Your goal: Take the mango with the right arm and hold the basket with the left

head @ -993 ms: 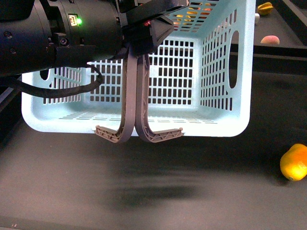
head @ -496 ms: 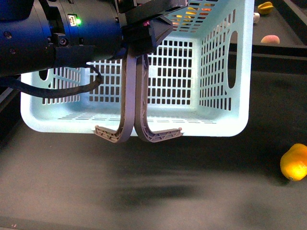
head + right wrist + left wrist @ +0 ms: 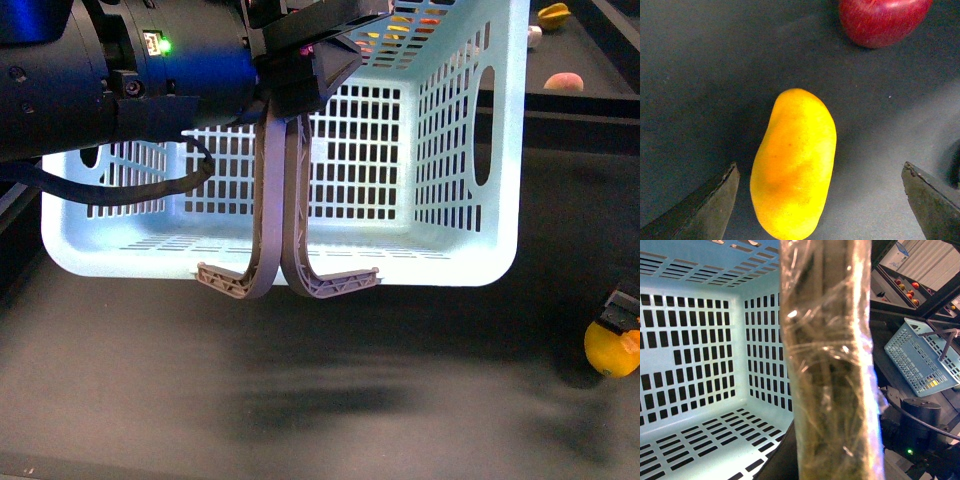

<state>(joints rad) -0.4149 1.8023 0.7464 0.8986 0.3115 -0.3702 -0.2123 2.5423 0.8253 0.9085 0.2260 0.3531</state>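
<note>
Front: left gripper (image 3: 300,75) clamped on basket (image 3: 470,150) handles (image 3: 275,200), basket hanging; mango (image 3: 612,352) at 4 o'clock, right gripper (image 3: 625,305) just above it.
Left wrist: handles fill mid-frame.
Right wrist: jaws wide, straddling mango; apple (image 3: 882,20) at 1 o'clock.
Risk: smooth fruit rolling out of an off-centre pinch.

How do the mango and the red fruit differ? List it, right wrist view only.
Colour: the mango is yellow-orange; the red fruit is deep red.
Shape: the mango is a long oval; the red fruit looks rounder.
Place: the mango lies whole between the fingers of the open right tool; the red fruit sits beyond them, cut off by the picture's edge.
Shared: both rest on the dark surface, touched by nothing.
</note>
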